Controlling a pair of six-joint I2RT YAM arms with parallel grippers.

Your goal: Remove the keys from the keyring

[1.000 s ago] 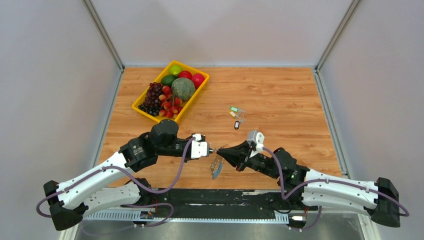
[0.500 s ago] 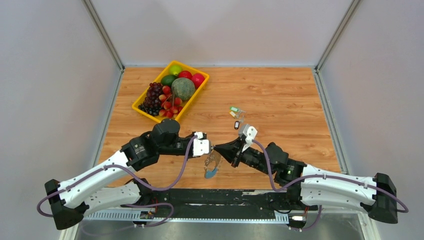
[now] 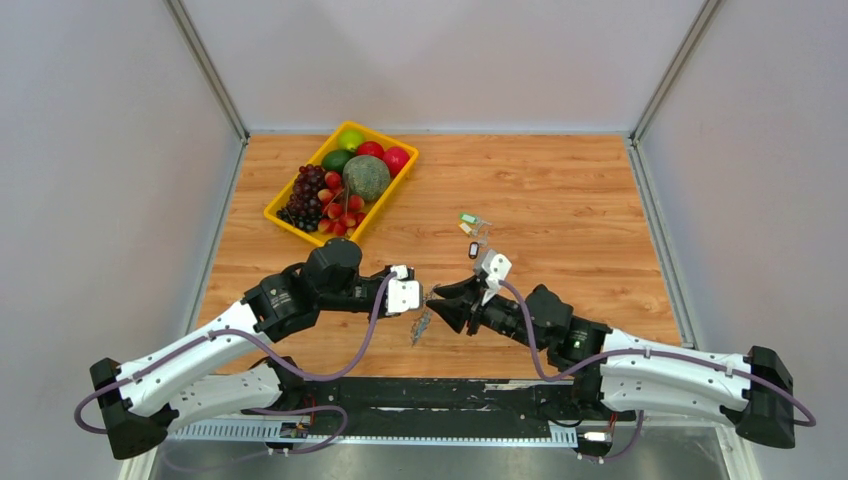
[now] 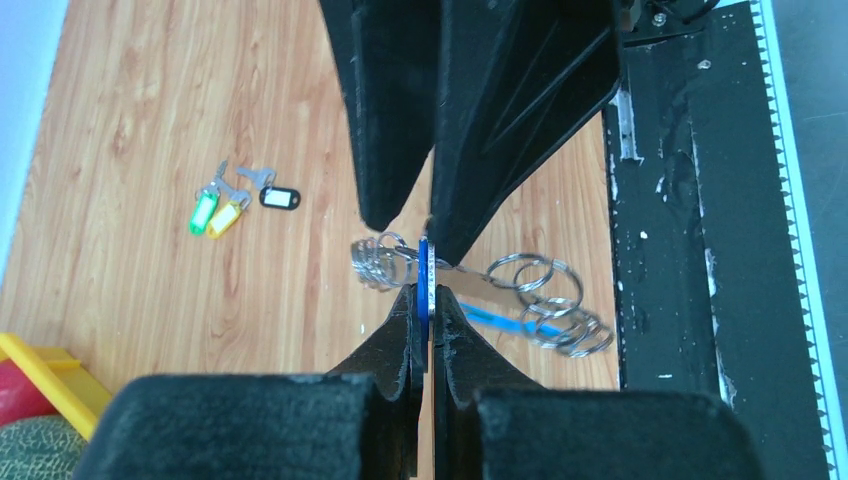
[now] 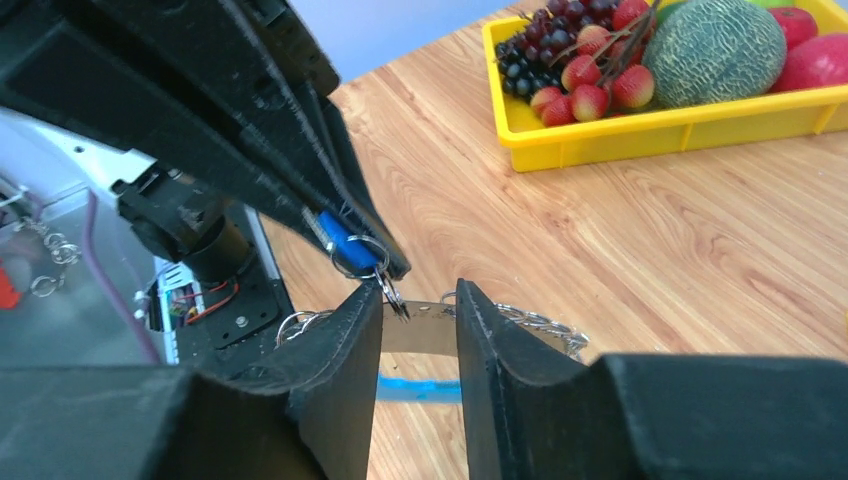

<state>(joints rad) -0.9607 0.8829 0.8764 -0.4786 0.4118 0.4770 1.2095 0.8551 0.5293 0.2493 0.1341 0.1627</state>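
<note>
We are clamping left jaws on blue-tagged key (image 5: 347, 243), right jaws parted beside it, keyring (image 3: 421, 328) dangling below

Left claw (image 3: 424, 297) and dangling keyring (image 3: 421, 327) block right claw (image 3: 434, 302).

Silver keyring (image 4: 575, 335), blue tag (image 4: 423, 282); keys (image 4: 228, 214) tagged green, yellow, apparently black.

Loose keys (image 3: 472, 232) lie on the bench (image 3: 560, 180) right of centre, well apart from the fruit tray (image 5: 640, 140) at far left. Nearer the arms, the left gripper (image 3: 426, 298) and right gripper (image 3: 434, 300) meet tip to tip. The keyring (image 3: 421, 326) hangs beneath them, apparently from a key tag (image 4: 424, 275) pinched in the left jaws.
</note>
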